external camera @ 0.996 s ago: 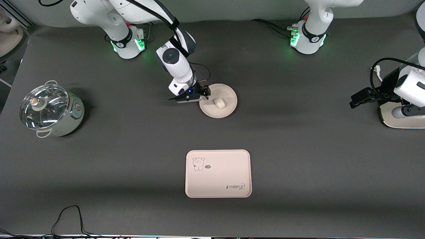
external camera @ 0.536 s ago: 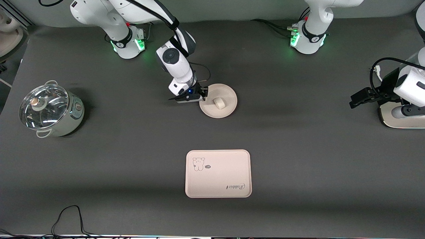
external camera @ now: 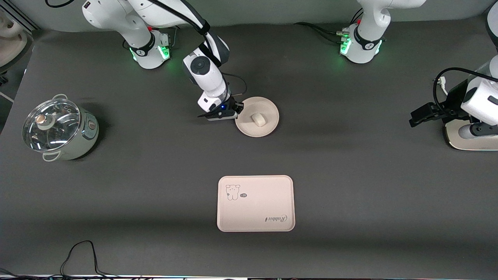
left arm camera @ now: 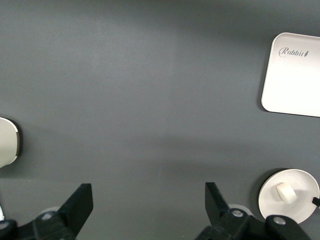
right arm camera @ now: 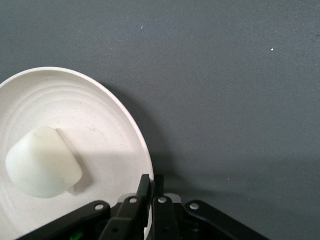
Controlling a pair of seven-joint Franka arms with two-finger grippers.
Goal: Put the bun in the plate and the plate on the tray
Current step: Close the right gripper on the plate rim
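plate (external camera: 257, 116) nudged slightly rightward in frame | right gripper (external camera: 236, 111) clenched on its left rim, bun (external camera: 258, 119) aboard | tray (external camera: 255, 203) directly below in frame | left gripper (external camera: 419, 117) released, waiting far right

The bun (external camera: 258, 119) lay in the plate (external camera: 269, 108) at mid-counter (external camera: 350, 175). The tray (external camera: 255, 203) sat nearer the front camera, well apart. A pot (external camera: 58, 129) stood toward the right arm's end.
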